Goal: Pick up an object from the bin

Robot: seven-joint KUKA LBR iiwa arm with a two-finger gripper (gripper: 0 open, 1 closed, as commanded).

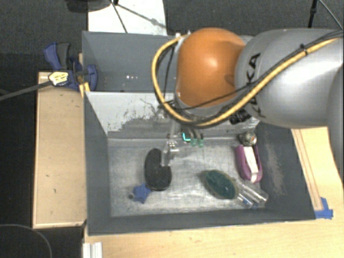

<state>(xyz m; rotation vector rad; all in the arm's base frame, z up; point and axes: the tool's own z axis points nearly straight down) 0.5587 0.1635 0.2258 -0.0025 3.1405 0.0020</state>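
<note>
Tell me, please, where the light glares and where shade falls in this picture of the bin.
In the camera view, a broad soft highlight sits on the arm's orange cover. In the same view the bin has a pale, streaky sheen on its back wall, its floor gleams pale around the black oval thing, and its left wall looks darker, as if shaded.

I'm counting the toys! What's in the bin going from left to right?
First the small blue scrap → black oval lump → dark green oval pad → purple-and-white oblong block.
</note>
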